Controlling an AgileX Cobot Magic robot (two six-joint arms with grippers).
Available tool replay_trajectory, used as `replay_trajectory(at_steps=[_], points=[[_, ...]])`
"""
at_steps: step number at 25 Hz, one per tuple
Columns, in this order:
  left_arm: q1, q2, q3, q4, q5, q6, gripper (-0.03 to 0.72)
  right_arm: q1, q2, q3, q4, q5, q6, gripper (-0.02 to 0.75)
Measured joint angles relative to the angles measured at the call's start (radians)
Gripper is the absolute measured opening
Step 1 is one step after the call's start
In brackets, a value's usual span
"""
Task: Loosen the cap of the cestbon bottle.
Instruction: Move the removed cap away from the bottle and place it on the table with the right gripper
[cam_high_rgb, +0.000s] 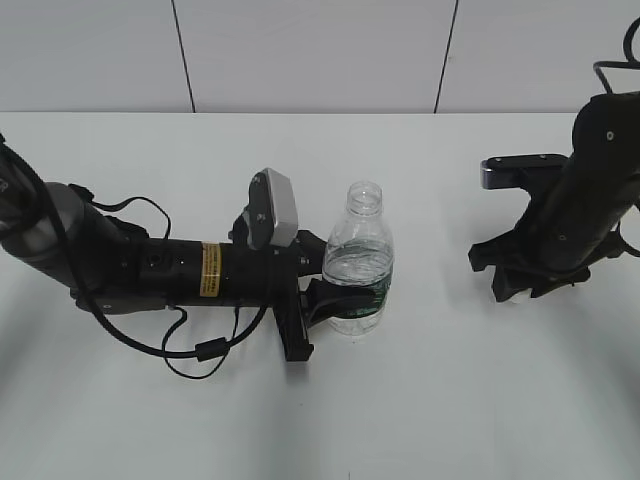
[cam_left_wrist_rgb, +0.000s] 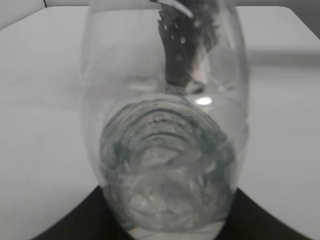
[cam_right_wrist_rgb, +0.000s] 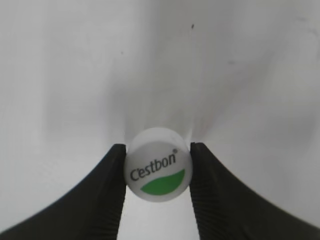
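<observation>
Bottle (cam_high_rgb: 358, 262) stands upright in the middle of the white counter (cam_high_rgb: 450, 400), with its neck open and water inside. The left fingers (cam_high_rgb: 318, 280) come in from 9 o'clock and squeeze its lower part. The cap (cam_right_wrist_rgb: 158, 170) is off the bottle. The right fingers (cam_right_wrist_rgb: 200, 170) pinch it from both sides, well away at 3 o'clock of the bottle.

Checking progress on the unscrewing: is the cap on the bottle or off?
Off. The cestbon bottle stands with a bare open neck, and the cap sits pinched in the right gripper, away from it.
</observation>
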Motion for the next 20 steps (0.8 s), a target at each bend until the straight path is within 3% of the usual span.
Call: replay_trajectory(at_steps=[2,6,7,20], points=[[0.000,0.000,0.000,0.000,0.000,0.000,0.289,0.000,0.000,0.000,0.000,-0.012,0.000,0.360],[0.000,0.000,0.000,0.000,0.000,0.000,0.289,0.000,0.000,0.000,0.000,-0.023,0.000,0.597],[0.000,0.000,0.000,0.000,0.000,0.000,0.289,0.000,0.000,0.000,0.000,-0.024,0.000,0.622],[0.044,0.000,0.000,0.057,-0.015,-0.029,0.309,0.000,0.000,0.000,0.013,-0.019,0.001,0.591]])
